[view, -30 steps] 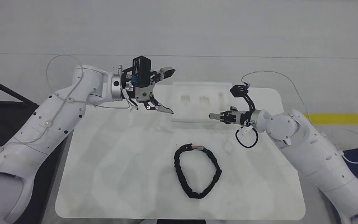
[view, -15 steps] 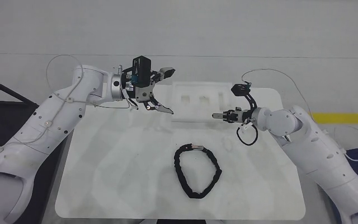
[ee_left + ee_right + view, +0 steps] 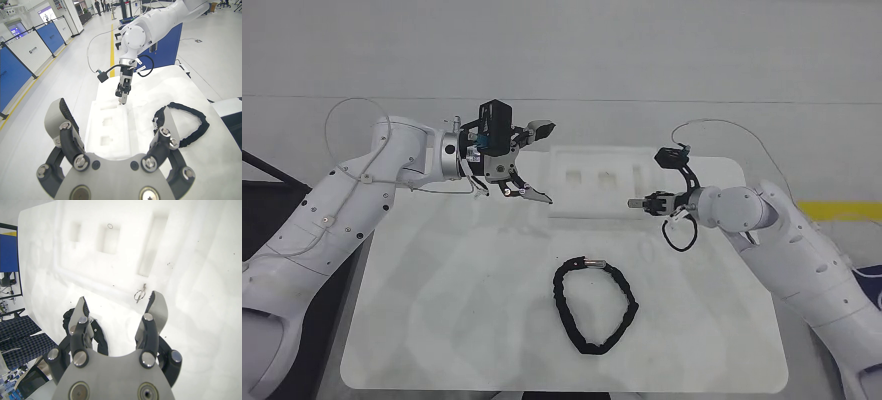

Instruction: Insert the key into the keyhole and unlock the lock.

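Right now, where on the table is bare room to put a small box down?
Free: the table left of the lock, out to its left edge, and the strip right of the lock. Crowded: the far side, where the tray, the key, the left gripper and the right gripper are close together.

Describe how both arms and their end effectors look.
The left arm and right arm are glossy white rounded shells. The left end effector and right end effector have curved grey metal fingers with ribbed black pads on black linkages. A black cable loops at the right wrist.
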Robot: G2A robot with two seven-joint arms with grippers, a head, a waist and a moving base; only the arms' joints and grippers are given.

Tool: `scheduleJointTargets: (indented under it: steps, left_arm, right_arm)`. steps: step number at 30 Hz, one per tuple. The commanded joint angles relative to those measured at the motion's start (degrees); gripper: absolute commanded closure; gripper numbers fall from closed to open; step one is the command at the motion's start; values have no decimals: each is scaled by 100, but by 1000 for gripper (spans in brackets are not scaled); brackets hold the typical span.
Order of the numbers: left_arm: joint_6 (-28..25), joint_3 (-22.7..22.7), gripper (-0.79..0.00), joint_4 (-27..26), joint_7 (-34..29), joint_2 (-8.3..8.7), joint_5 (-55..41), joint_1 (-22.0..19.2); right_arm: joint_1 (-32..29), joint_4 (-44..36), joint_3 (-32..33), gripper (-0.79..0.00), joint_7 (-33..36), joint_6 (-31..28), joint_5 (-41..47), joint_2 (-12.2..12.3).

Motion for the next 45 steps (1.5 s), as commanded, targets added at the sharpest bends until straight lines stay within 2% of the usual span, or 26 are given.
scheduleJointTargets:
  steps: [1,4,21,25,27,32,45]
  left_arm:
    - [0,0,-785,0,0,0,0,0]
    - [0,0,-785,0,0,0,0,0]
    - [0,0,-785,0,0,0,0,0]
    - [0,0,-785,0,0,0,0,0]
    - [0,0,-785,0,0,0,0,0]
    - [0,0,-785,0,0,0,0,0]
    - [0,0,-785,0,0,0,0,0]
  right_arm:
    - [26,24,-16,-372,20,58,-60,-27]
    - [66,101,-38,-376,42,179,-131,-71]
    - [223,520,-188,-249,145,403,-438,-329]
    - [249,642,-211,-166,149,467,-512,-386]
    - [265,698,-230,-74,150,510,-577,-414]
    - [300,784,-241,0,173,575,-674,-476]
    - [440,555,-42,0,634,856,-1133,-485]
